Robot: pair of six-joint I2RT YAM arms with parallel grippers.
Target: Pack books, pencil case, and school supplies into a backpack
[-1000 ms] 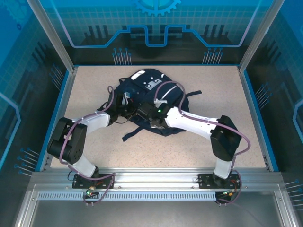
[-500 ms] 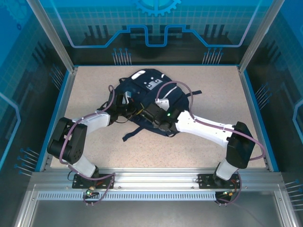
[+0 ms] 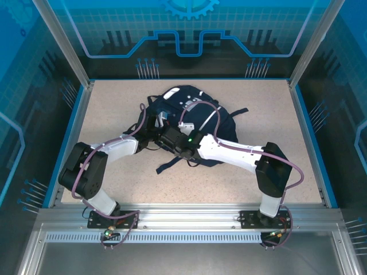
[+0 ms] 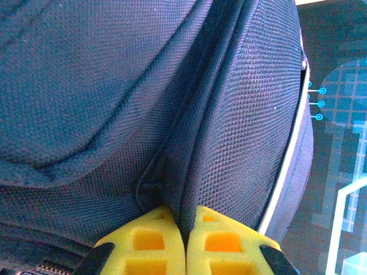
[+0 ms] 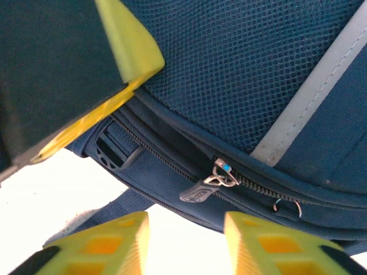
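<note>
While the left tool (image 4: 184,232) pinches the backpack (image 4: 114,86), the right tool (image 5: 186,240) gapes.

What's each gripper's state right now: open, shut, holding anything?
Left gripper: closed, pinching a fold of the backpack fabric.
Right gripper: open, holding nothing, fingers apart facing the zipper pull.

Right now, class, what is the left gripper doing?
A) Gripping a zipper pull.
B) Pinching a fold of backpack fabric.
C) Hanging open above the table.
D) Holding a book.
B: the left gripper is shut, its yellow fingers pressed together on a ridge of navy fabric on the backpack.
</note>
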